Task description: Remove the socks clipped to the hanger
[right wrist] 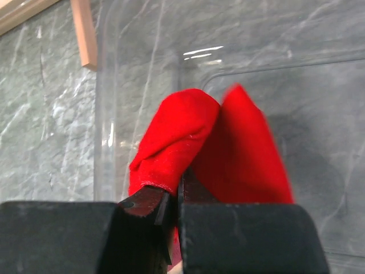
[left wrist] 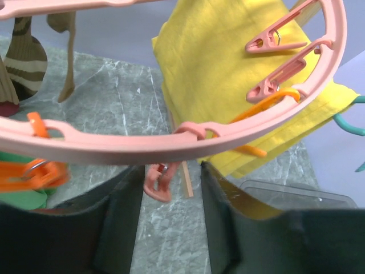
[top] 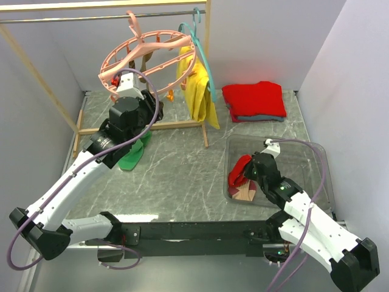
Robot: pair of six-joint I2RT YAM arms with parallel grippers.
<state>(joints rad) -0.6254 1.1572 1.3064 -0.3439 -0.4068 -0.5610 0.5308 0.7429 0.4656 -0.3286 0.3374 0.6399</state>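
Right gripper (right wrist: 177,200) is clamped on a red sock (right wrist: 194,142), held over the clear bin (top: 316,152) at the near-right part of the worktop (top: 182,176). The sock is folded up over the fingertips, and whether it touches the bin floor cannot be told. A tan sock (top: 246,193) is seen lying in the bin's near-left corner. Left gripper (left wrist: 171,177) is raised to the hanger (top: 149,55), which is hung from the rail (top: 73,16) over the far-left of the worktop. Its jaws are parted, with the ring's rim crossing just above them and a pink clip (left wrist: 157,182) dangling in the gap. Nothing is seen pinched; contact with the clip cannot be told. A striped sock (left wrist: 25,63) is clipped at the far side of the ring. A yellow cloth (left wrist: 228,74) is hung just beyond the ring. A folded red garment (top: 255,100) is placed at the far-right of the worktop, and a green cloth (top: 134,155) lies under the left arm.
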